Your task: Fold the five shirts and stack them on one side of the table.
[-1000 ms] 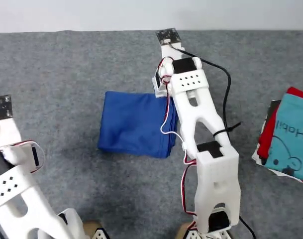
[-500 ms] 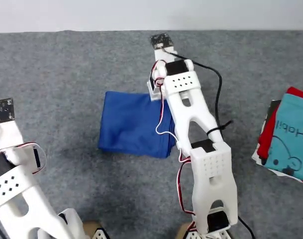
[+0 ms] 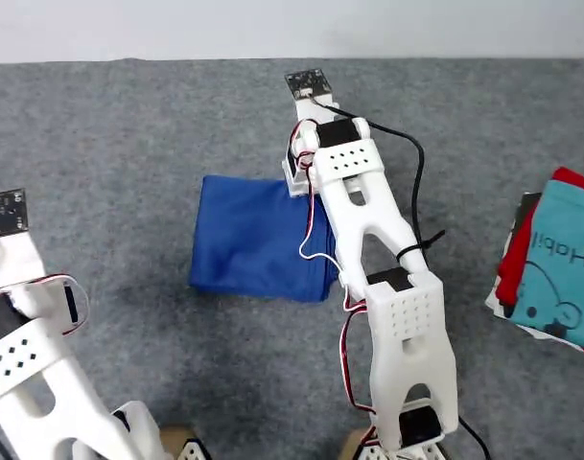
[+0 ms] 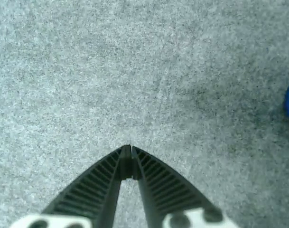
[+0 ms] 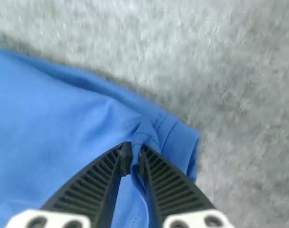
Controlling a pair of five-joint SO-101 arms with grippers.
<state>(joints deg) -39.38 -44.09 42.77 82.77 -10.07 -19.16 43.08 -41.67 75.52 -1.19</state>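
Two arms, little movement. At the near left, the left gripper (image 4: 130, 161) hangs over the grey table (image 3: 128, 125), jaws together on nothing. The folded blue shirt (image 3: 253, 240) lies mid-table. In the last second the right arm swung slightly left, stretched out with its wrist tipped down. The right gripper (image 5: 132, 159) pinches the shirt's far right corner.

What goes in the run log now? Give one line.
right gripper: shut on blue shirt corner | left gripper: shut, over table | shirt stack: table edge
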